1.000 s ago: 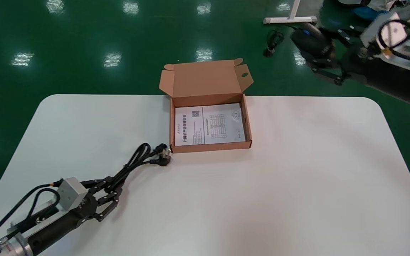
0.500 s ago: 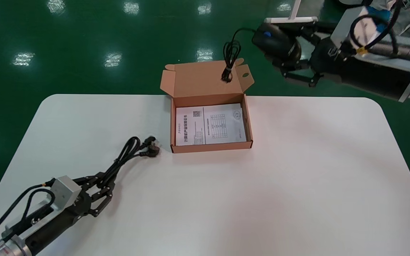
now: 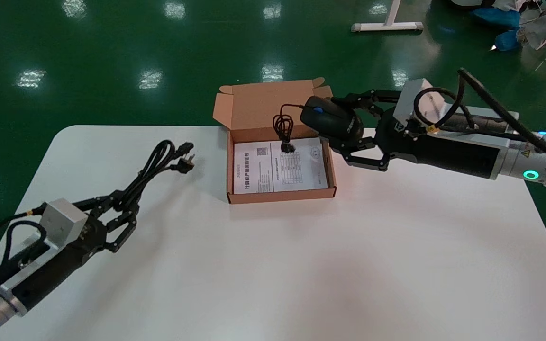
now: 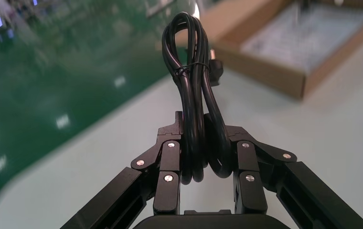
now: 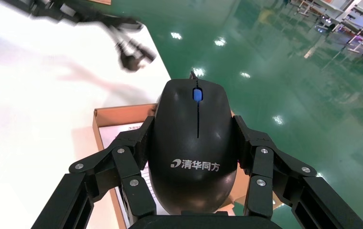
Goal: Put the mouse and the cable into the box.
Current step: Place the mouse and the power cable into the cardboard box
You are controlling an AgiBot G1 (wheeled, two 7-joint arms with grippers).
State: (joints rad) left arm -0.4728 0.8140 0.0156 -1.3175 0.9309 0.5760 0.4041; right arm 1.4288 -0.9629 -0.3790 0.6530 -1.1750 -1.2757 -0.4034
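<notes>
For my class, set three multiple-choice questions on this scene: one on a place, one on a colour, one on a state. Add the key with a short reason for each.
1. Where is the black computer mouse?
A) flat inside the open brown cardboard box
B) in the left gripper
C) in the right gripper, in the air by the box

2. What colour is the mouse's scroll wheel?
A) blue
B) red
C) grey

3. What state is the left gripper in?
A) open, empty
B) shut on the bundled black power cable
C) shut on the mouse

Key: 1C, the right gripper's fingers flank the mouse; 2A, the wheel shows blue; 3B, the left wrist view shows the cable clamped.
</notes>
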